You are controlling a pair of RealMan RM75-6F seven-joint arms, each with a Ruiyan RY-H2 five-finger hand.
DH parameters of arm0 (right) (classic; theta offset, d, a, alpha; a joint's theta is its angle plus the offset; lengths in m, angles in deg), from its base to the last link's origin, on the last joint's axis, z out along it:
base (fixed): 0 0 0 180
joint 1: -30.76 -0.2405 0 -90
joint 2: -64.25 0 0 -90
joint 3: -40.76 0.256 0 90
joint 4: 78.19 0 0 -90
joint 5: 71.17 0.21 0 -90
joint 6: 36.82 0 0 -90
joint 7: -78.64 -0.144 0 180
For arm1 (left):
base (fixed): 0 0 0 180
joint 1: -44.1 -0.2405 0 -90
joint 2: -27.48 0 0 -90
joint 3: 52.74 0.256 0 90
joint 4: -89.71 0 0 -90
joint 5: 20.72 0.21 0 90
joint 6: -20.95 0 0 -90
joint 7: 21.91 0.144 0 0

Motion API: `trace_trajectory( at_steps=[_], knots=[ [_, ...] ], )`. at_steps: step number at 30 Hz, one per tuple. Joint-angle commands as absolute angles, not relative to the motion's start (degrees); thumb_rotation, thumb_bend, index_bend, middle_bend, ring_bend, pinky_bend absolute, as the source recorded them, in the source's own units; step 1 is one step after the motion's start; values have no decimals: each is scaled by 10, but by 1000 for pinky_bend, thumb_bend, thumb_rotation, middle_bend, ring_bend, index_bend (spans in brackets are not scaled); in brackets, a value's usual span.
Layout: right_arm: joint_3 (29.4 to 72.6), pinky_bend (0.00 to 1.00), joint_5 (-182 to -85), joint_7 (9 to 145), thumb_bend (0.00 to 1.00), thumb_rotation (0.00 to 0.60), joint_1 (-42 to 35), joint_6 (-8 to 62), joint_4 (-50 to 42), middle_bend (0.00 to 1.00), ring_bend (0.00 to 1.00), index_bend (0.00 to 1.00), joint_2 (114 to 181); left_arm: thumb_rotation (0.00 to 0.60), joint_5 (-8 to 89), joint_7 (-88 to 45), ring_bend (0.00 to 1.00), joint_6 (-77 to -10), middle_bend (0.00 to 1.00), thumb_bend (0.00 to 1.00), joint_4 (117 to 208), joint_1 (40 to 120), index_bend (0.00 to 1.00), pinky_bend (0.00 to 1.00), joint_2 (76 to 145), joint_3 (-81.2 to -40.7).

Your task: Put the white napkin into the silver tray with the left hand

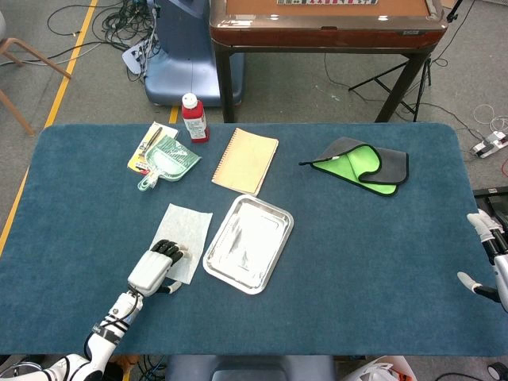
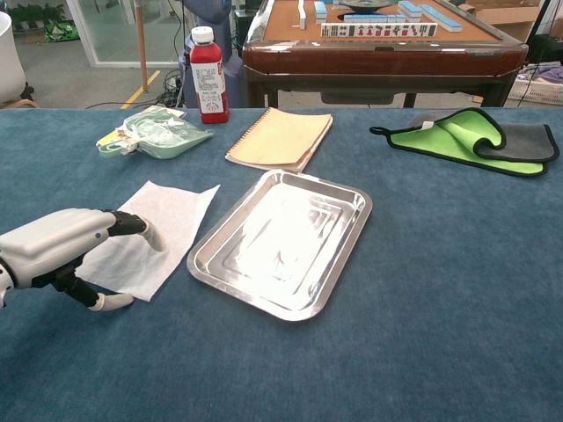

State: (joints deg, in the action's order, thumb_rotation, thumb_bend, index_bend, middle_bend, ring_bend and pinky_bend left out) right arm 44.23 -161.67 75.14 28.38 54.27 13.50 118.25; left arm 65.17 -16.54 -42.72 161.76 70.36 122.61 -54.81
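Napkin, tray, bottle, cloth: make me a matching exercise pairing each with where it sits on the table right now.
Things:
1. napkin
2. tray
3. bottle
4. cloth

Places:
A. far edge, beside the notebook
B. right part of the table, folded, green side showing
C. under the left hand, lying flat
D. middle of the table, nothing in it

Pairs: 1-C, 2-D, 3-A, 4-B
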Motion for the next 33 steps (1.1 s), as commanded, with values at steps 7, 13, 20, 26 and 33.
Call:
trace_trajectory(
  at_steps=[7, 13, 20, 26, 33],
  knots=[
    [442, 51, -1616, 750, 28, 600, 287, 545, 135, 159, 0, 74, 1183, 600, 641, -200, 179, -432, 214, 199, 1612, 709, 325, 126, 1232, -561],
    [443, 51, -1615, 749, 28, 600, 287, 545, 133, 159, 0, 74, 1184, 600, 636, -223, 180, -430, 214, 202, 1594, 720, 337, 126, 1242, -571],
    [444, 51, -1615, 748, 28, 600, 287, 543, 132, 159, 0, 74, 1185, 600, 627, -248, 204, -434, 225, 318, 1558, 736, 387, 126, 1265, -594],
    [445, 51, -1612, 746, 28, 600, 288, 543, 131, 159, 0, 74, 1184, 600, 609, -262, 213, -438, 238, 387, 1526, 746, 416, 126, 1276, -617],
    [446, 51, -1612, 745, 28, 600, 287, 540, 130, 159, 0, 74, 1185, 600, 593, -278, 221, -438, 249, 413, 1502, 755, 479, 126, 1283, -633]
  ],
)
